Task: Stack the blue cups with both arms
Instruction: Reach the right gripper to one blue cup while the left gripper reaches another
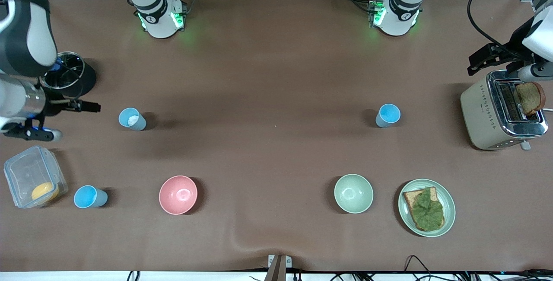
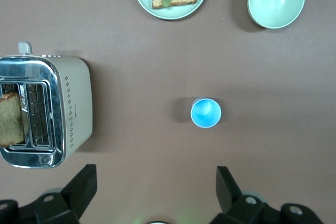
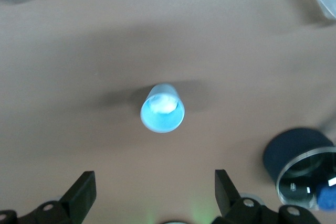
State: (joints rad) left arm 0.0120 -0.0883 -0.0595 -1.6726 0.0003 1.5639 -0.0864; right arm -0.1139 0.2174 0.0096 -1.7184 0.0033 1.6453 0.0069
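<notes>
Three blue cups stand upright and apart on the brown table. A paler cup with a whitish patch inside [image 1: 132,119] [image 3: 163,108] stands toward the right arm's end. A bright blue cup [image 1: 90,197] stands nearer the front camera, beside the clear box. Another bright blue cup [image 1: 388,115] [image 2: 206,113] is toward the left arm's end. My right gripper [image 3: 153,191] hangs open and empty high over the table by the paler cup. High up beside the toaster, my left gripper [image 2: 156,187] is open and empty too.
A pink bowl [image 1: 178,194] and a pale green bowl [image 1: 353,193] sit near the front. A plate with toast and lettuce [image 1: 449,212], a toaster holding bread [image 1: 479,112], a clear lidded box [image 1: 26,170] and a dark round container [image 1: 86,78] stand at the table's ends.
</notes>
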